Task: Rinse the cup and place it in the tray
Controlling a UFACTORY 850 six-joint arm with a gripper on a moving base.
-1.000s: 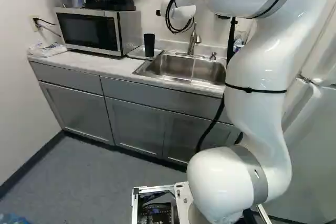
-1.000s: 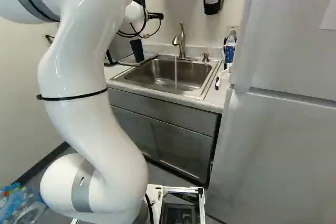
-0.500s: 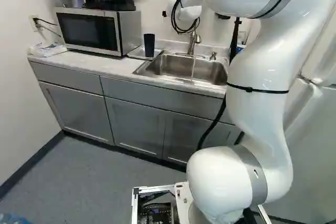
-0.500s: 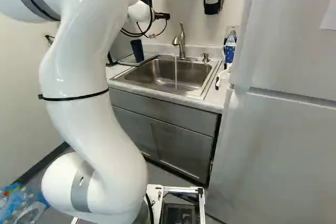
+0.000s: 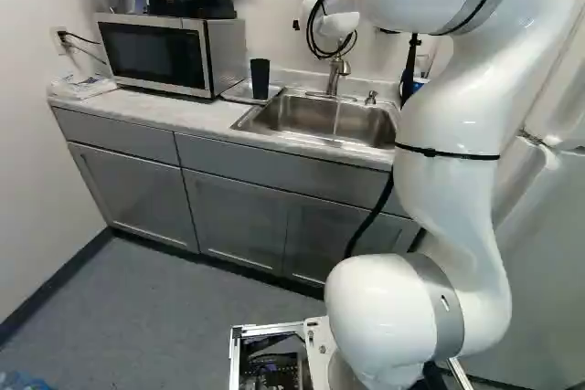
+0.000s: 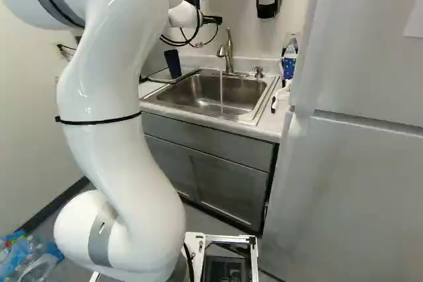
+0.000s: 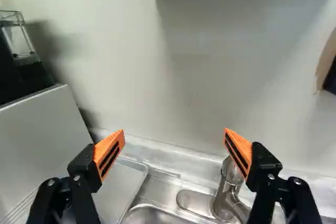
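Gripper (image 7: 174, 130) found spread wide, nothing held. Wrist (image 6: 184, 15) has been carried toward three o'clock in both base views, nearer the faucet (image 6: 225, 51); water (image 6: 221, 89) running. Cup (image 5: 260, 79) unmoved in tray (image 6: 160, 78), at sink's (image 6: 188, 97) ten o'clock. Placement judged done; shut-off presumably remains.

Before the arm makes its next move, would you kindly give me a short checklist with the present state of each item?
1. Cup stands on the tray: ok.
2. Gripper open and holding nothing: ok.
3. Water stream shut off: not ok, it runs into the sink.
4. Space between the fingers and the faucet: cannot tell; one finger overlaps it in the wrist view.
5. Cup rinsed clean: cannot tell.
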